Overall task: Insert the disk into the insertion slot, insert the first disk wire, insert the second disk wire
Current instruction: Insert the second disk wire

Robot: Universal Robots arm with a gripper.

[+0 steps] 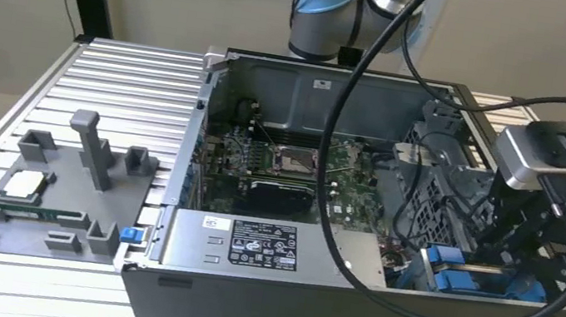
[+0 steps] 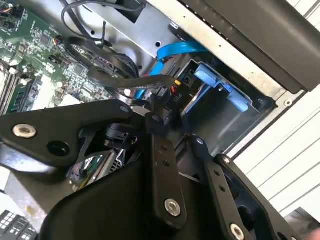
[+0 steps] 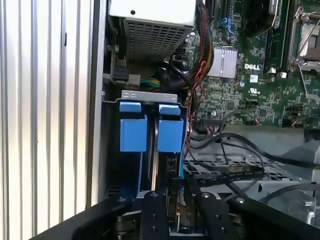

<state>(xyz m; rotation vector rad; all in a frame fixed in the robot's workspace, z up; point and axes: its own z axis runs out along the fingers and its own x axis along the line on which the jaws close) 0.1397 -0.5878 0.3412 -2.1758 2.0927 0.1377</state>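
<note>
The disk (image 3: 171,135), in its blue carrier, sits seated in the drive bay at the corner of the open computer case (image 1: 273,300) on the bench (image 1: 127,76). The tool (image 3: 172,200) is lowered over the bay, fingers (image 3: 152,215) open and empty at the disk's end.

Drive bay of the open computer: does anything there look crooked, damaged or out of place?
Nothing stands out. Both blue carriers sit upright and parallel in the bay, and the gripper hangs at their end, by the loose black cables.

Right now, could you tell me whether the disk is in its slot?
In: the disk stands upright in the drive bay, its blue carrier tabs level with the neighbouring carrier.
</note>
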